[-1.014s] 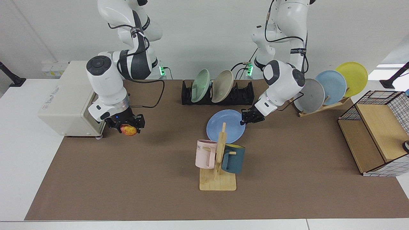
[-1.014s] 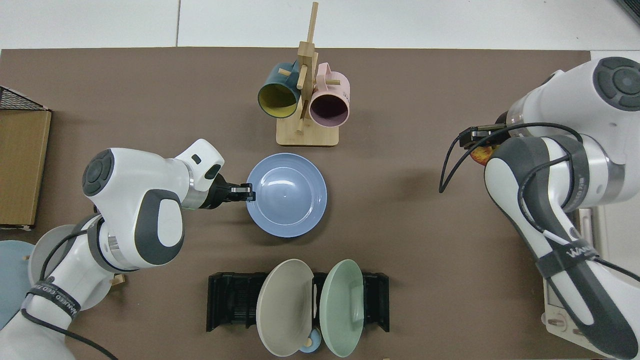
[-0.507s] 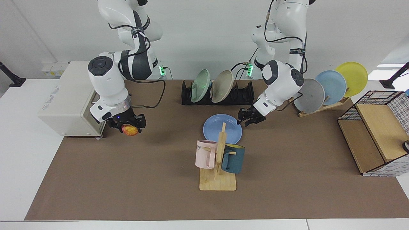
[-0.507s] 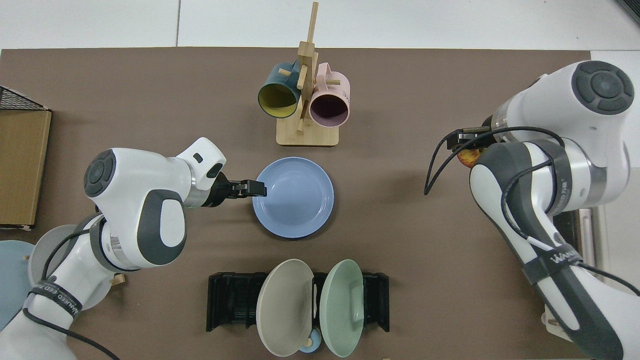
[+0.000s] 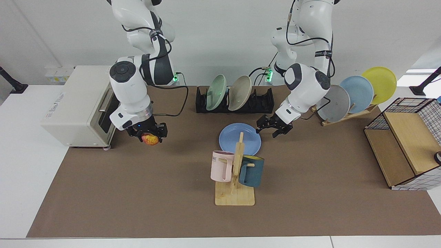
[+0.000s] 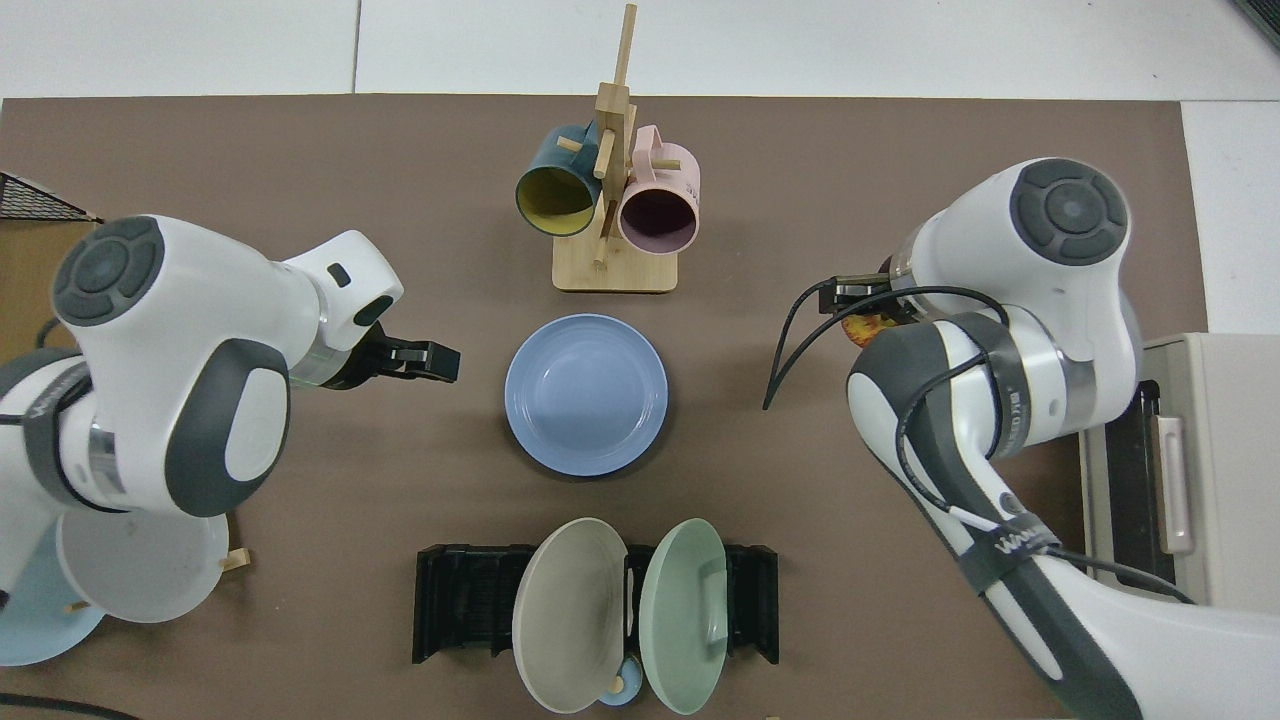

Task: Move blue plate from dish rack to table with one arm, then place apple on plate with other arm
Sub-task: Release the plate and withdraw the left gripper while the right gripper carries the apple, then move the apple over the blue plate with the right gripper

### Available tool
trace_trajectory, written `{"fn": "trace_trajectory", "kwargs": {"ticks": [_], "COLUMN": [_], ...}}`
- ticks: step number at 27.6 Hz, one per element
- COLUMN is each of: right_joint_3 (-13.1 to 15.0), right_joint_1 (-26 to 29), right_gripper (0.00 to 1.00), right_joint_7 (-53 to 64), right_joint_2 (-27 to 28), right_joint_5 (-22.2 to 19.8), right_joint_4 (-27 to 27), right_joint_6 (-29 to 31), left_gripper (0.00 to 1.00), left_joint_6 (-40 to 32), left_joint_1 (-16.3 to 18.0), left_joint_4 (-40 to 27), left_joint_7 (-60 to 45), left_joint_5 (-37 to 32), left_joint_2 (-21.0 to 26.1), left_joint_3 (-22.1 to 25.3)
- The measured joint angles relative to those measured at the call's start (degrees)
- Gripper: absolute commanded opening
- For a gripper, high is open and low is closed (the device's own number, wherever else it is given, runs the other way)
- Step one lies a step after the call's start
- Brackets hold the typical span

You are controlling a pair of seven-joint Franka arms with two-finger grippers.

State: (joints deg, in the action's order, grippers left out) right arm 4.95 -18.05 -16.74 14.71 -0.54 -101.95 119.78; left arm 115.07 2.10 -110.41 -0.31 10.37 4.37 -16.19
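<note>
The blue plate [image 5: 239, 138] lies flat on the surface [image 5: 310, 193], clear of the rack [image 5: 262, 100], ready for fruit. The left pincer [image 5: 274, 128] hangs spread and empty just right of it. The right pincer [image 5: 149, 134] grips the apple [image 5: 150, 139] aloft, far left.
</note>
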Motion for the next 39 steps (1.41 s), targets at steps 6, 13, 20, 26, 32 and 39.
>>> {"fn": "trace_trajectory", "kwargs": {"ticks": [6, 13, 20, 26, 32, 39], "right_joint_3": [-0.1, -0.2, -0.2, -0.1, -0.2, -0.2], "right_joint_1": [-3.6, -8.6, -12.6, -15.5, -18.9, -20.9], "right_gripper": [0.00, 0.00, 0.00, 0.00, 0.00, 0.00], "right_joint_7": [-4.9, -11.8, -17.6, -22.5, -26.7, -31.1], "right_joint_2": [2.2, 4.0, 5.8, 8.0, 9.5, 10.5], "right_joint_5": [0.0, 0.0, 0.0, 0.0, 0.0, 0.0], "right_joint_4": [-0.2, 0.7, 2.3, 5.2, 7.2, 7.6], "right_joint_6": [2.4, 2.9, 2.9, 2.6, 2.4, 2.4], "left_gripper": [0.76, 0.79, 1.00, 1.00, 1.00, 1.00], "left_joint_6": [-11.3, -20.8, -23.5, -23.9, -23.9, -23.9], "left_joint_1": [0.3, 0.3, 0.3, 0.3, 0.3, 0.3], "left_joint_4": [5.3, 12.0, 16.3, 17.5, 17.6, 17.6], "left_joint_7": [0.0, 0.0, 0.0, 0.2, 0.2, 0.2], "left_joint_5": [-4.7, -7.0, -9.6, -10.0, -10.0, -10.0], "left_joint_2": [-3.4, -4.5, -4.6, -4.6, -4.6, -4.6], "left_joint_3": [0.9, 1.5, 1.4, 1.6, 2.2, 2.3]}}
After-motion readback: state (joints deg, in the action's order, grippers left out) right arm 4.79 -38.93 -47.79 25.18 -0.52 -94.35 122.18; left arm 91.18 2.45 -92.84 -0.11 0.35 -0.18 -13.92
